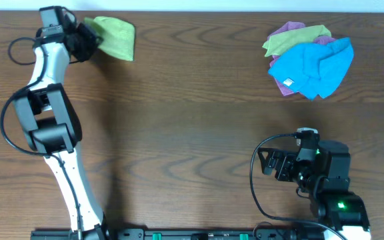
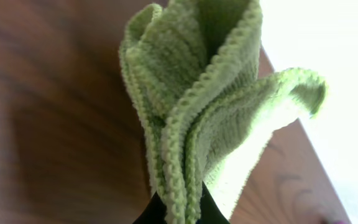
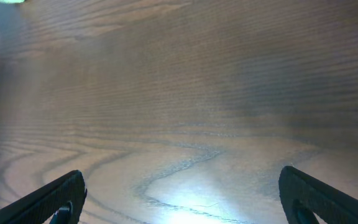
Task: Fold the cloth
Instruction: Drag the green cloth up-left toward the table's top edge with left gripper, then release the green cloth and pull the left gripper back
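Note:
A folded green cloth (image 1: 115, 37) lies at the far left corner of the wooden table. My left gripper (image 1: 85, 40) is shut on its left edge. In the left wrist view the cloth's stacked layers (image 2: 191, 93) rise from between my black fingertips (image 2: 180, 214), with one corner curling to the right. My right gripper (image 1: 267, 162) hovers at the near right, open and empty. The right wrist view shows its two fingers wide apart (image 3: 182, 193) over bare wood.
A pile of cloths sits at the far right: a blue one (image 1: 312, 67) on top, with purple (image 1: 287, 30) and light green (image 1: 295, 39) ones beneath. The table's far edge runs just behind the green cloth.

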